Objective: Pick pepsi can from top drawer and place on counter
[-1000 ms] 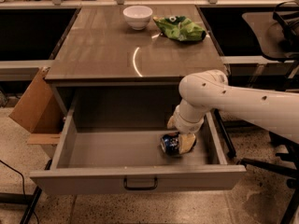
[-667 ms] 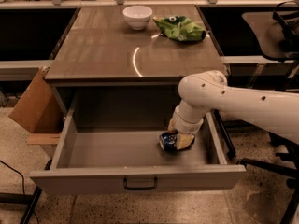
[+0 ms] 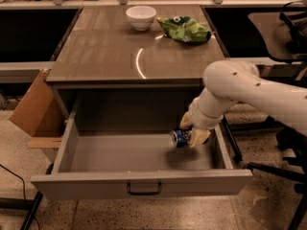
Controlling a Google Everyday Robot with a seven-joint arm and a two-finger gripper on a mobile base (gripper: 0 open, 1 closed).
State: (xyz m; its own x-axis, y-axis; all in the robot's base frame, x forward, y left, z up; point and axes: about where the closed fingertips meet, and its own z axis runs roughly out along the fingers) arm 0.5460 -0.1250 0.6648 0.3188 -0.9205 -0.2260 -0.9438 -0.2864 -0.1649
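The top drawer (image 3: 139,183) is pulled out wide, with a grey front panel and a dark bar handle. My gripper (image 3: 192,131) is inside it at the right, shut on the pepsi can (image 3: 181,138). The dark-blue can lies on its side between the yellowish fingers (image 3: 199,137) and hangs a little above the drawer floor, with a shadow beneath it. The white arm (image 3: 249,92) comes in from the right over the drawer's right wall. The counter (image 3: 124,51) is the glossy grey-brown top just behind the drawer.
A white bowl (image 3: 141,17) and a green snack bag (image 3: 184,28) sit at the back of the counter. A cardboard box (image 3: 32,104) leans left of the cabinet. A chair base (image 3: 273,169) stands on the floor at the right.
The gripper has risen with the can in it; the can has come up off the drawer floor and now hangs above it.
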